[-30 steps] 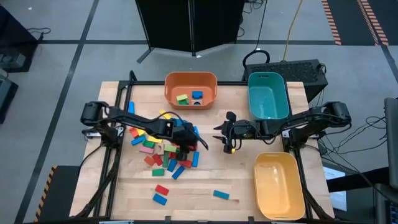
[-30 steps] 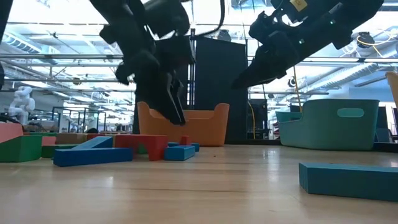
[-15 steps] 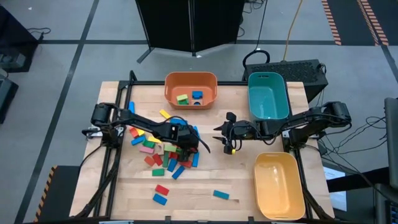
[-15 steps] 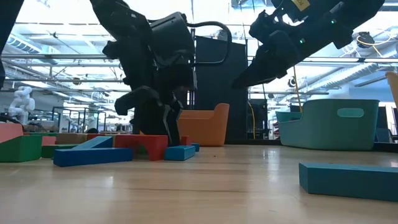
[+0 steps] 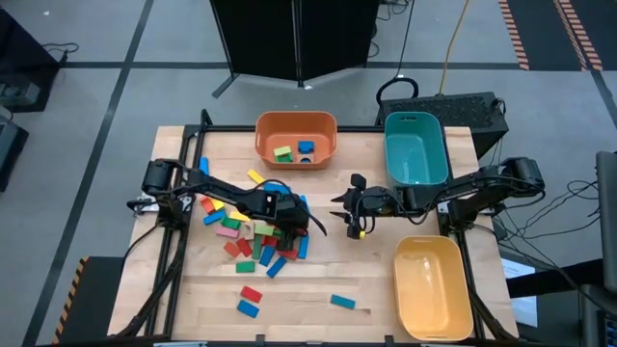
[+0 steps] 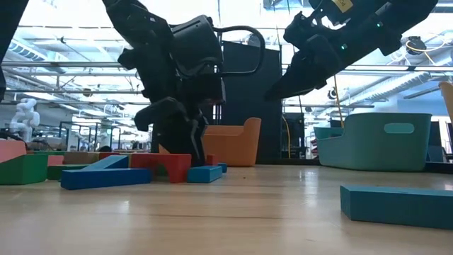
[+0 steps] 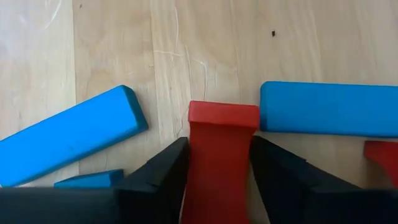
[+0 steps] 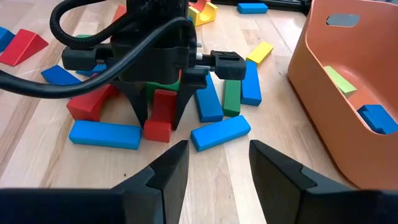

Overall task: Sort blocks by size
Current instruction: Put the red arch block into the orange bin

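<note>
Many small blocks [image 5: 253, 234] in red, blue, green, yellow and pink lie in a pile on the wooden table [image 5: 386, 270], left of its middle. My left gripper [image 5: 286, 234] is down in the pile's right part, shut on a red block [image 7: 222, 162] that lies between two blue blocks [image 7: 68, 142] [image 7: 329, 109]. The right wrist view shows the same red block [image 8: 158, 121] under that gripper. My right gripper [image 5: 337, 207] hangs open above the table's middle, right of the pile, holding nothing. My left gripper pinches the red block by its two long sides [image 7: 196, 155] between its two fingers [image 7: 158, 174]. The fingers slant down from the table's left side and run along the block, whose far end [image 7: 222, 115] sticks out past the fingertips. The block lies flat on the table.
An orange bin [image 5: 295, 138] at the far edge holds a green and a blue block. A teal bin [image 5: 415, 146] stands far right, a yellow bin [image 5: 433, 286] near right. Three loose blocks [image 5: 251, 300] [image 5: 342, 302] lie near the front edge.
My left gripper has come down onto the right part of the pile, and its fingers now stand against the sides of the red block. The blocks lie where they were.
</note>
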